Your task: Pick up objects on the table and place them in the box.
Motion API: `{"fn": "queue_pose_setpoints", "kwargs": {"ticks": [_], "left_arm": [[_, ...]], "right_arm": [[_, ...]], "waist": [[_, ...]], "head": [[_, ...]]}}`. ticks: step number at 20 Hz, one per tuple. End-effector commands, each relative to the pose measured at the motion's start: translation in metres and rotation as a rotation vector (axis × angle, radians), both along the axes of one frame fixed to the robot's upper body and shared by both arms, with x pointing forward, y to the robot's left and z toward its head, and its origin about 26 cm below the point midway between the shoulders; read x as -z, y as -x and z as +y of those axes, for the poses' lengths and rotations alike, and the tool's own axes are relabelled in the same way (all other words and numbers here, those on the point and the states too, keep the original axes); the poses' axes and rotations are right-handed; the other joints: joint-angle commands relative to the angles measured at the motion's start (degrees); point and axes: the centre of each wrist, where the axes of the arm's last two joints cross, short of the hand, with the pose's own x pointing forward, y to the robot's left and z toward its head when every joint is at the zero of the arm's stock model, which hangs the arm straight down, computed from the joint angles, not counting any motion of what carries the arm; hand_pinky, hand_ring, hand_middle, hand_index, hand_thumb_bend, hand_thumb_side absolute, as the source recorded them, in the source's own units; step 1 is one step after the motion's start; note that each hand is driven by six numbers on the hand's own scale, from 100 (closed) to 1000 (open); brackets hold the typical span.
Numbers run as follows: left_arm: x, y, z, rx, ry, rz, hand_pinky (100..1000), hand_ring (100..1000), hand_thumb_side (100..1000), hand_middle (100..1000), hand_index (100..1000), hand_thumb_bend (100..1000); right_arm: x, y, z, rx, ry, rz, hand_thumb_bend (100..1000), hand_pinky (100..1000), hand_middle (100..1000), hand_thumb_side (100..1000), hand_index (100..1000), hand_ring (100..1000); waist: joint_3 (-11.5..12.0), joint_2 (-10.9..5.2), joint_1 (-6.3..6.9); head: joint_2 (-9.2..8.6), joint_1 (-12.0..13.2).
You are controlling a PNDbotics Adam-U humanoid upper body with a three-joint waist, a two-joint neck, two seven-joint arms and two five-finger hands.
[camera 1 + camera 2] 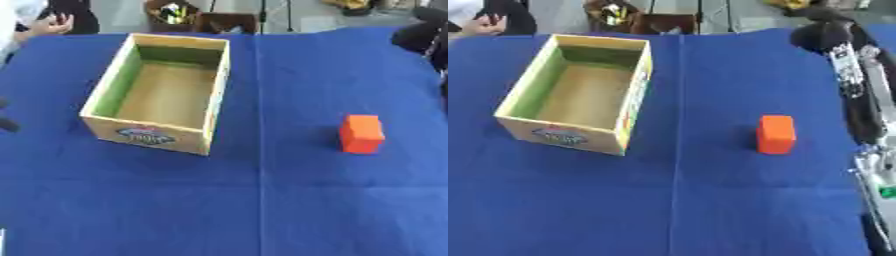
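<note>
An open wooden box (213,107) stands on the blue cloth left of centre, its floor bare and a coloured label on its near wall. To its right, well apart from it, an orange block (361,133) rests on the cloth. My right arm runs along the right edge in the right eye view, and its dark hand (822,34) hangs over the far right corner, beyond the block. A dark bit of my left hand (7,123) shows at the left edge, level with the box's near end.
The blue cloth (262,210) covers the whole table. Beyond the far edge stands a brown container (175,15) with small things in it.
</note>
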Motion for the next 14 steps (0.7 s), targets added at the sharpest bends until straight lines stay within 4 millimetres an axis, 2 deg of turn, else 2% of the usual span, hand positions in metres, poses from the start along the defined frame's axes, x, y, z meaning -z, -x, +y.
{"fn": "queue_pose_setpoints", "kwargs": {"ticks": [1, 5, 14], "left_arm": [[-0.007, 0.001, -0.001, 0.006, -0.013, -0.021, 429, 629, 849, 551, 820, 371], [-0.006, 0.001, -0.001, 0.009, -0.016, -0.017, 429, 629, 850, 552, 820, 371], [-0.004, 0.003, -0.001, 0.013, -0.016, -0.004, 428, 628, 846, 549, 818, 372]], "right_arm": [[-0.022, 0.003, -0.003, 0.038, 0.121, -0.056, 100, 840, 693, 1000, 886, 770], [-0.04, 0.003, -0.002, 0.087, 0.222, -0.058, 120, 837, 703, 1000, 889, 776], [-0.07, -0.005, -0.001, 0.151, 0.554, -0.006, 302, 824, 750, 1000, 902, 794]], "waist": [[0.3, -1.18, -0.3], [0.7, -1.52, -0.45], [0.4, -1.76, -0.2]], "head": [[-0.86, -0.4], [-0.96, -0.7], [-1.69, -1.4]]}}
